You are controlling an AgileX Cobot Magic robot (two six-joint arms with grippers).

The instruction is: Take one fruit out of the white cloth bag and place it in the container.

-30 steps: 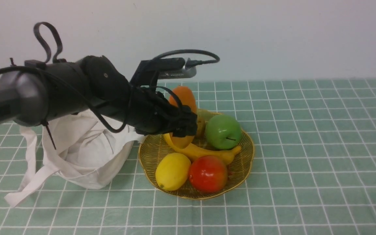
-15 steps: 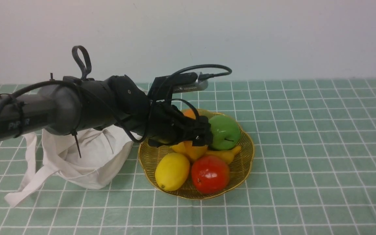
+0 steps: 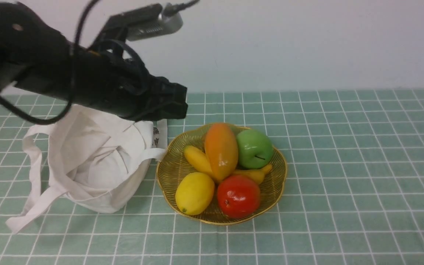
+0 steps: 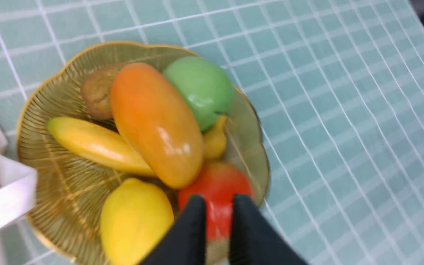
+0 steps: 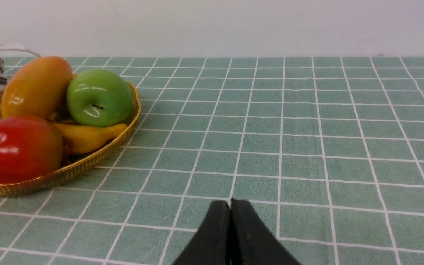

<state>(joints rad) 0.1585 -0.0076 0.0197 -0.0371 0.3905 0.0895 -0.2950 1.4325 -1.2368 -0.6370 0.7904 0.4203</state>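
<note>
The orange mango-like fruit (image 3: 221,151) lies lengthwise in the gold wire dish (image 3: 169,169), resting on the other fruit and free of any gripper. The white cloth bag (image 3: 94,162) slumps on the table just left of the dish, its straps trailing. My left gripper (image 3: 180,105) hangs high above the bag's right edge. In the left wrist view it (image 4: 218,200) shows a narrow gap between its fingers, holding nothing, over the fruit (image 4: 156,121) and the dish (image 4: 61,95). My right gripper (image 5: 230,201) is shut and empty, low over the cloth right of the dish (image 5: 87,163).
Sharing the dish are a green apple (image 3: 254,149), a yellow lemon (image 3: 194,193), a round red fruit (image 3: 238,195), a banana (image 3: 197,160) and a brownish fruit (image 4: 96,92). A green checked tablecloth (image 3: 344,165) covers the table up to a pale wall.
My left gripper let go of the mango-like fruit in the dish, then rose and drew back to the left. The fruit now lies on the banana beside the apple.
</note>
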